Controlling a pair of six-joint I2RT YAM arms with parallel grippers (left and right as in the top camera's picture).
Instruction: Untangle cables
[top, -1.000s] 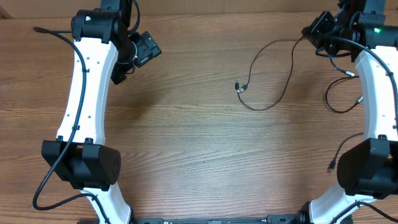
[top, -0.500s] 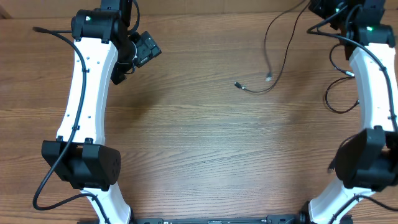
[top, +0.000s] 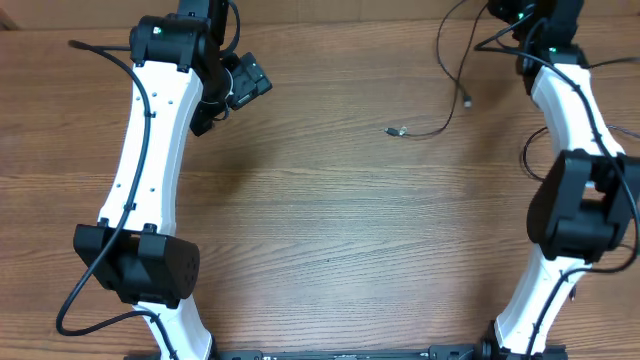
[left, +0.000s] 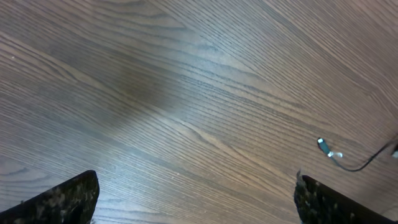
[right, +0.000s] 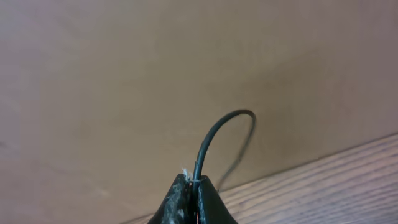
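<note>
A thin black cable (top: 452, 95) hangs from the top right of the overhead view down to the table. One plug end (top: 396, 131) lies on the wood; another end (top: 468, 99) dangles. My right gripper (right: 196, 182) is shut on the black cable (right: 214, 134), raised near the back wall; in the overhead view it is at the top edge (top: 508, 10). My left gripper (top: 255, 78) is open and empty above the table's far left. The left wrist view shows its fingers (left: 196, 198) wide apart and the plug end (left: 324, 147) far to the right.
Another black cable loop (top: 535, 160) lies by the right arm near the table's right edge. The back wall runs along the table's far edge (right: 311, 168). The arms' white links stand along both sides.
My right gripper has drawn the cable back toward the far edge; the cable loop has left the table and only one end trails on it. The left arm shifted slightly right.
</note>
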